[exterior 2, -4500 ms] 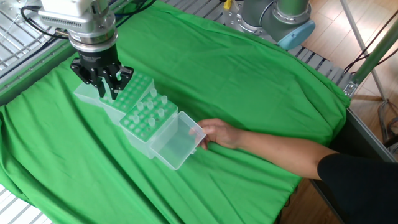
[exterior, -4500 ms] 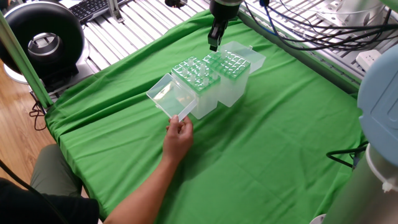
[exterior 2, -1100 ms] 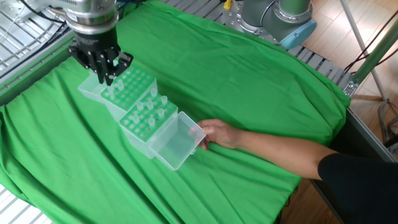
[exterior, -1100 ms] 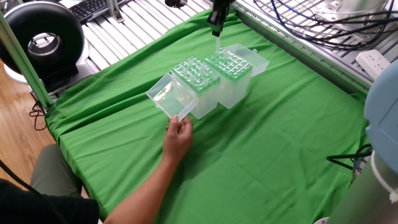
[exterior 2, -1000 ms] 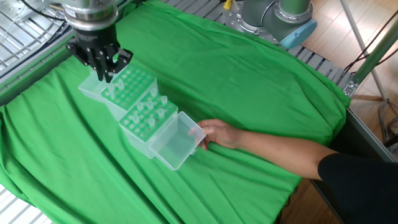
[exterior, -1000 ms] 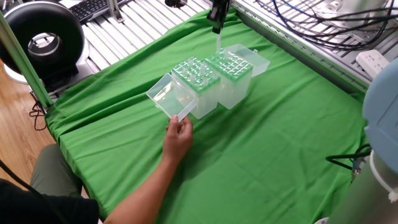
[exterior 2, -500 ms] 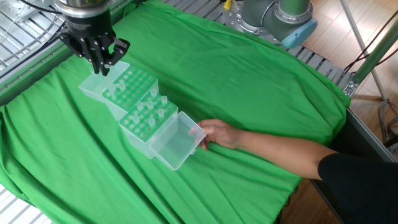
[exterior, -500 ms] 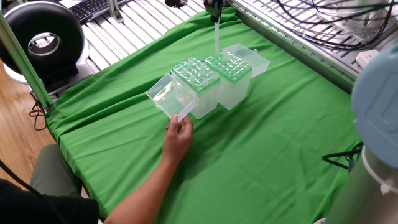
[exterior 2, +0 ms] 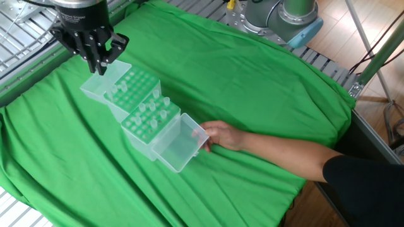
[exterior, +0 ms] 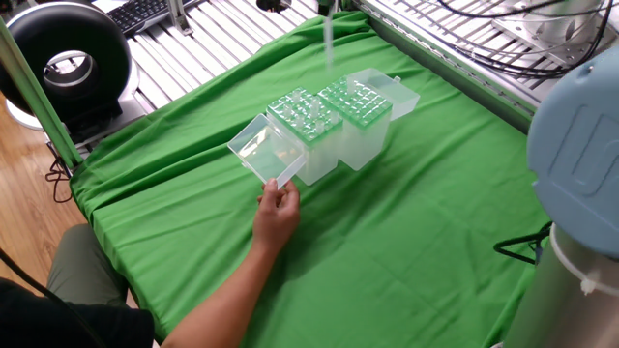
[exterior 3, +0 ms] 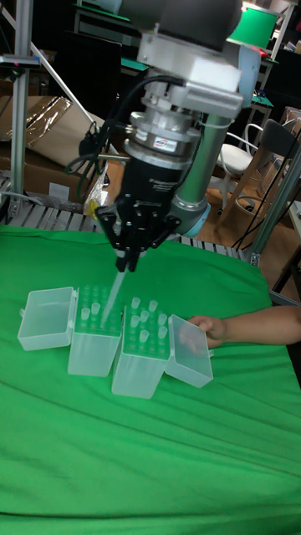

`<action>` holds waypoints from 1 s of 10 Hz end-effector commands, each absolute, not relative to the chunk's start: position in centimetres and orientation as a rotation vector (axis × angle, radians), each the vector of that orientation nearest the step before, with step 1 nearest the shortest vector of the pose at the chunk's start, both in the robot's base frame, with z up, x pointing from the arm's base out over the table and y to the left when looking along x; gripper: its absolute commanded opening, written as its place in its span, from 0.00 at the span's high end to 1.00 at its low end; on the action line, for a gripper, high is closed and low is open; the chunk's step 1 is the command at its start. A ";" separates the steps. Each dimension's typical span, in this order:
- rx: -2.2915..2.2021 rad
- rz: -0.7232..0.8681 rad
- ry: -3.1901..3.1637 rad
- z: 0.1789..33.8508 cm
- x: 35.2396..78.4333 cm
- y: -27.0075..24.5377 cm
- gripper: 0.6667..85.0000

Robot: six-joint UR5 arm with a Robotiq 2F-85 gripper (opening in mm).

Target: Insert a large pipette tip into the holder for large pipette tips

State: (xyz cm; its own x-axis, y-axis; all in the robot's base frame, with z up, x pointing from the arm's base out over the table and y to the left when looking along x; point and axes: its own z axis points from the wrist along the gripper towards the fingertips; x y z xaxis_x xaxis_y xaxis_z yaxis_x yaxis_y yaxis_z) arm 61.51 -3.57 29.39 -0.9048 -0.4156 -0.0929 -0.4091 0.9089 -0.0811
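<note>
My gripper (exterior 3: 125, 263) (exterior 2: 98, 61) is shut on a large pipette tip (exterior 3: 114, 303) (exterior: 330, 31), a long clear cone hanging point down. Its point hangs a little above the holder for large pipette tips (exterior 3: 92, 338) (exterior: 362, 104) (exterior 2: 131, 85), the translucent box with a greenish grid top. The tip does not touch the grid. That box's clear lid (exterior 3: 46, 318) (exterior 2: 100, 88) lies open on the far side. In one fixed view the gripper is above the frame and only the tip shows.
A second translucent grid-topped box (exterior: 306, 124) (exterior 2: 148, 120) (exterior 3: 142, 359) stands pressed against the holder, with several tips sticking up. A person's hand (exterior: 279, 215) (exterior 2: 221, 135) (exterior 3: 209, 328) holds its open lid (exterior: 261, 150). Green cloth (exterior: 416, 222) covers the table.
The gripper has risen from the holder's top with the tip in it, leaving the top of one fixed view. The boxes and the person's hand have stayed put.
</note>
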 end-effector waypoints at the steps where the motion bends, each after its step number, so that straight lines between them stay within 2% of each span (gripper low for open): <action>1: -0.609 -0.073 2.940 30.7 62.6 -0.9 0.87; 10: -0.485 0.074 2.917 29.5 63.6 4.1 0.84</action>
State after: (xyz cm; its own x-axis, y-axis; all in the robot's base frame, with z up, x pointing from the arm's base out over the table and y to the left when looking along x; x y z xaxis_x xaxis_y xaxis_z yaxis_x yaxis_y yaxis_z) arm 63.07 2.29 29.48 -0.9269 -0.3403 -0.1581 -0.3419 0.9396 -0.0178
